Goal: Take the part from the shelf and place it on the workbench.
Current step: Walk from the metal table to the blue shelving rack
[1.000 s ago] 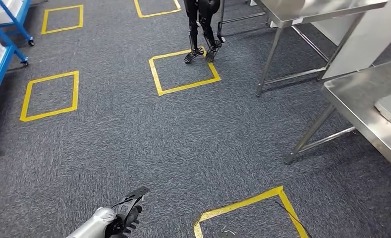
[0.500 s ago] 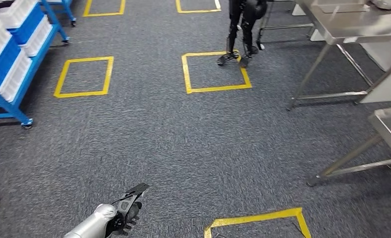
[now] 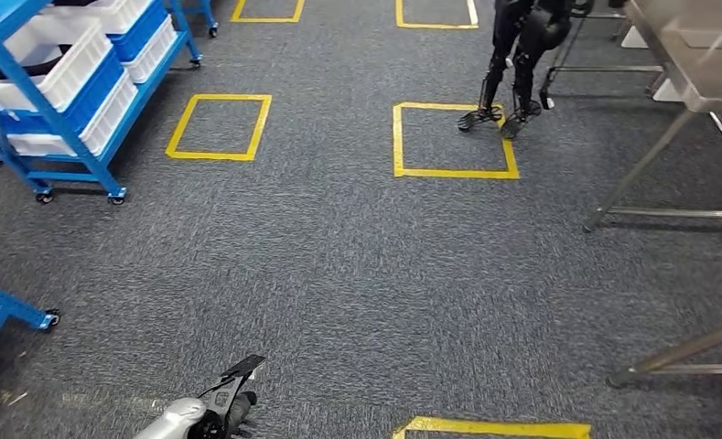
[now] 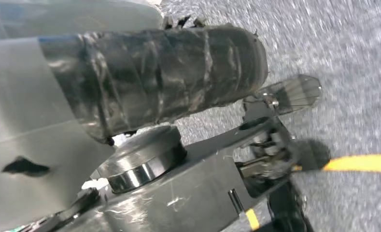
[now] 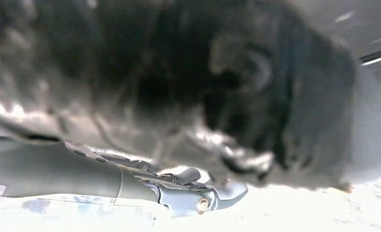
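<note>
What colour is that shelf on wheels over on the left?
Blue, holding white bins; the shelf shows best in the head view.

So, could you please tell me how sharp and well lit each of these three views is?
Head view: sharp and evenly lit, with the blue shelf, the yellow floor squares and the left robot hand all crisp. Left wrist view: the robot hand is fairly clear, the carpet streaked with motion blur. Right wrist view: the right robot hand is a dark out-of-focus mass, and the background beyond it is blown out white.

Head view evenly lit, sharp. Left wrist view motion-blurred. Right wrist view defocused, background overexposed white.
</note>
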`<state>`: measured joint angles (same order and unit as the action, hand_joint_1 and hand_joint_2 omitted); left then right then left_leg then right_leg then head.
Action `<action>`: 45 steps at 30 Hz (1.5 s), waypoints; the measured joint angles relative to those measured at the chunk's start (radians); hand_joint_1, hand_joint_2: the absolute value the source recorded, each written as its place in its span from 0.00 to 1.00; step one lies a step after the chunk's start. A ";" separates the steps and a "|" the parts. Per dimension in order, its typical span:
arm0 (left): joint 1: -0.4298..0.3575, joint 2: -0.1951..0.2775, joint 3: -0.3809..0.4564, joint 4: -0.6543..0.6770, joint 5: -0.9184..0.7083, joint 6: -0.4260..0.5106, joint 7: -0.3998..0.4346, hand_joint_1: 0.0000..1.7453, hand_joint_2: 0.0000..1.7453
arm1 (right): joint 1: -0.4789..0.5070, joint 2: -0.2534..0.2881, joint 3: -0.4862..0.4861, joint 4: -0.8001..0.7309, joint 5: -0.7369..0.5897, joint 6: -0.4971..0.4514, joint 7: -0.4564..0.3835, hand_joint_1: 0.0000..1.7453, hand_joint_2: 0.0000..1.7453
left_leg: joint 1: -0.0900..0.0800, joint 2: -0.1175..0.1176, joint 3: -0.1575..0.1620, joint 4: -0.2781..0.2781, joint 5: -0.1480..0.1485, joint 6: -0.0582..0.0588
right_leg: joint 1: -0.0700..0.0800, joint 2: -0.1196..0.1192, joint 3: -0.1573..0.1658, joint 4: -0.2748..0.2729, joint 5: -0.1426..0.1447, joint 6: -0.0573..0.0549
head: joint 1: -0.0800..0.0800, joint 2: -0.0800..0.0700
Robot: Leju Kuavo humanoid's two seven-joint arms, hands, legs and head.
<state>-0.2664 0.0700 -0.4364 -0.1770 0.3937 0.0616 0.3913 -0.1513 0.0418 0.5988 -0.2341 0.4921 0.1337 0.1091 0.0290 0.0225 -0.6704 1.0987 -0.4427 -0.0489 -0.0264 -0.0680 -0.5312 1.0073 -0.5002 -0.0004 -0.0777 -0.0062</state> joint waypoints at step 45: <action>0.175 0.292 -0.050 0.000 -0.127 -0.295 -0.183 0.00 0.00 | 0.010 0.001 0.025 0.005 -0.474 -0.310 0.033 0.00 0.00 | -0.017 -0.084 0.046 -0.077 0.014 0.063 | 0.019 0.067 -0.114 0.264 -0.112 0.006 | 0.019 0.000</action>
<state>-0.0913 0.3618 -0.4864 -0.1772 0.2671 -0.2336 0.2087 -0.1413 0.0428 0.6235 -0.2287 0.0180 -0.1763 0.1418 0.0122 -0.0618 -0.6245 1.0214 -0.4290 0.0139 -0.0073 -0.0005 -0.6451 1.2710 -0.6122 0.0053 -0.0591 -0.0061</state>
